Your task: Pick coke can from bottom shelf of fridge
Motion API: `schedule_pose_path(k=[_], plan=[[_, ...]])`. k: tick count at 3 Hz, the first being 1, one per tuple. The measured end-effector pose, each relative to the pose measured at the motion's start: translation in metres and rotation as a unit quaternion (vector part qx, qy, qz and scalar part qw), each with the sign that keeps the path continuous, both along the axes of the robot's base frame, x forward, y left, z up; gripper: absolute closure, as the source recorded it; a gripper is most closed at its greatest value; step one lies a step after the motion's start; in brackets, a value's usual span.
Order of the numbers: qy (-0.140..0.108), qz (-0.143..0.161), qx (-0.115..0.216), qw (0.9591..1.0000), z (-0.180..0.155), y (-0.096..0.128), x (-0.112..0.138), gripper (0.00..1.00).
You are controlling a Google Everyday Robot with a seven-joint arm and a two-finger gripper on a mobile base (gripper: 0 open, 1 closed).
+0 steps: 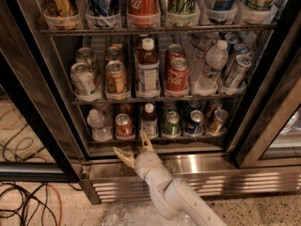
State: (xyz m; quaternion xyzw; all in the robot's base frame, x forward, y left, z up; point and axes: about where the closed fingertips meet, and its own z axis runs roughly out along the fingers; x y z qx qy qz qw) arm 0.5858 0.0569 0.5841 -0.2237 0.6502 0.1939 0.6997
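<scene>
The fridge [155,171] stands open with wire racks of drinks. On the bottom shelf [155,138] a small red coke can [123,125] with a silver top stands second from the left, between a clear water bottle [98,124] and a brown bottle with white cap [149,120]. My gripper [133,145] is open, its two tan fingers spread, just below and in front of the shelf edge, slightly right of the coke can. It holds nothing and is apart from the can.
To the right on the bottom shelf stand a green can [172,123], a blue can [195,122] and a bronze can [218,121]. The steel louvred base panel [211,178] lies below. Cables [23,201] lie on the floor at left. Clear plastic [127,215] lies under my arm.
</scene>
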Motion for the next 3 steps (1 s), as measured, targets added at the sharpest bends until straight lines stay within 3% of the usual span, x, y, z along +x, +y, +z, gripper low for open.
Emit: schedule_pose_path(k=[1, 3], plan=[[-0.002, 0.018, -0.008, 0.9998, 0.017, 0.032, 0.028, 0.23], [-0.004, 0.016, -0.005, 0.9999, 0.020, 0.037, 0.047, 0.24]])
